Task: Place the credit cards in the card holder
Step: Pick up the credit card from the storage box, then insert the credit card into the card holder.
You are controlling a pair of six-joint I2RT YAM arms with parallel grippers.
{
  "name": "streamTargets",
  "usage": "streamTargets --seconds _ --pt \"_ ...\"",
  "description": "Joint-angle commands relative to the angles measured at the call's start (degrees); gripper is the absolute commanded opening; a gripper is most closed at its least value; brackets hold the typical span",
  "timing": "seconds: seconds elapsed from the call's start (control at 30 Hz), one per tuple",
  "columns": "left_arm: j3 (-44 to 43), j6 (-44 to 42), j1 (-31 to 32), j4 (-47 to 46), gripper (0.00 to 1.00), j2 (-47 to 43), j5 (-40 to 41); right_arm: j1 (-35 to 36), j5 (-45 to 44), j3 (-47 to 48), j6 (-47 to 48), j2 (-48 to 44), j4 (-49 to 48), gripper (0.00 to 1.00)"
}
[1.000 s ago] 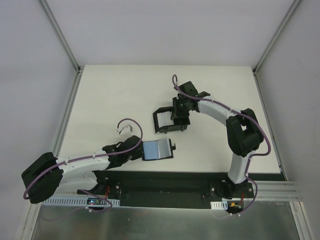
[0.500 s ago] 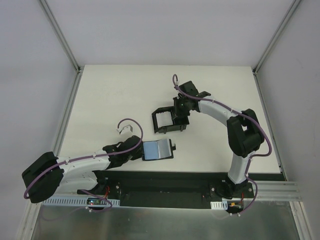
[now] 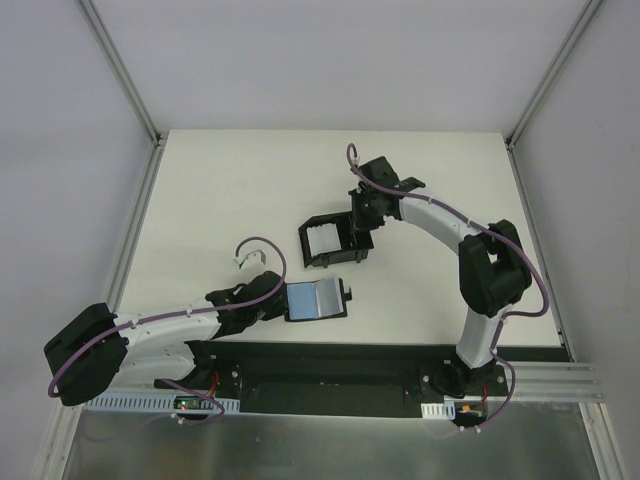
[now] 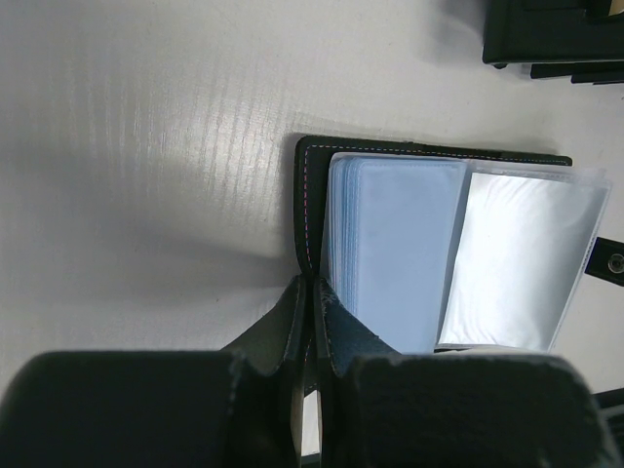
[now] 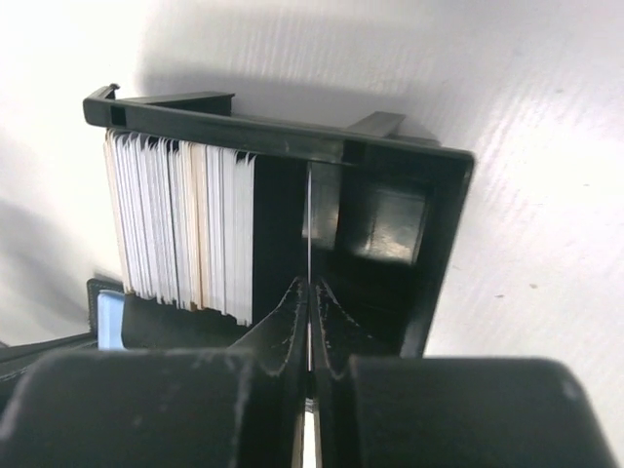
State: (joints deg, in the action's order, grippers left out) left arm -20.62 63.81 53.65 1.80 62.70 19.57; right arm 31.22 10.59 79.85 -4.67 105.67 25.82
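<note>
the right gripper pinches one upright card inside the box, beside the stack, while the open wallet, its edge clamped by the left gripper, lies just nearer the bases.

A white table with a faintly ribbed, slightly glossy top fills the middle. Plain pale grey walls rise behind it and at both sides. Silvery metal posts slant up from its far corners. Along its near edge lies a black plate, then a brushed metal sheet. The light is soft and even.
</note>
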Motion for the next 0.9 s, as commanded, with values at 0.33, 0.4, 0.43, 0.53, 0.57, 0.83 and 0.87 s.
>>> streamTargets --seconds 0.33,0.4,0.43,0.53,0.57,0.83,0.87 --pt "0.5 -1.4 0.1 0.3 0.0 0.8 -1.2 -0.1 -0.5 3.3 4.8 -13.8 2.6 0.01" --pt "0.6 -1.1 0.1 0.3 0.0 0.8 -1.2 -0.1 2.1 0.4 1.4 -16.9 0.1 0.0" --pt "0.6 -0.9 0.1 0.3 0.0 0.7 -1.2 0.0 3.1 -1.4 0.4 -18.3 -1.1 0.0" --pt "0.8 -0.5 0.1 0.3 0.0 0.3 -1.0 0.2 6.2 -8.5 -3.8 -23.1 -5.9 0.0" --pt "0.9 -0.4 0.1 0.2 0.0 0.1 -1.0 0.5 7.0 -10.5 -5.3 -25.2 -6.9 0.0" --pt "3.0 2.5 0.1 0.1 0.0 -2.5 -0.1 7.2 10.1 -30.8 -20.5 -34.9 -24.6 0.0" --pt "3.2 2.7 0.1 0.1 0.0 -2.5 -0.1 8.6 9.0 -32.6 -21.7 -35.2 -25.6 0.0"
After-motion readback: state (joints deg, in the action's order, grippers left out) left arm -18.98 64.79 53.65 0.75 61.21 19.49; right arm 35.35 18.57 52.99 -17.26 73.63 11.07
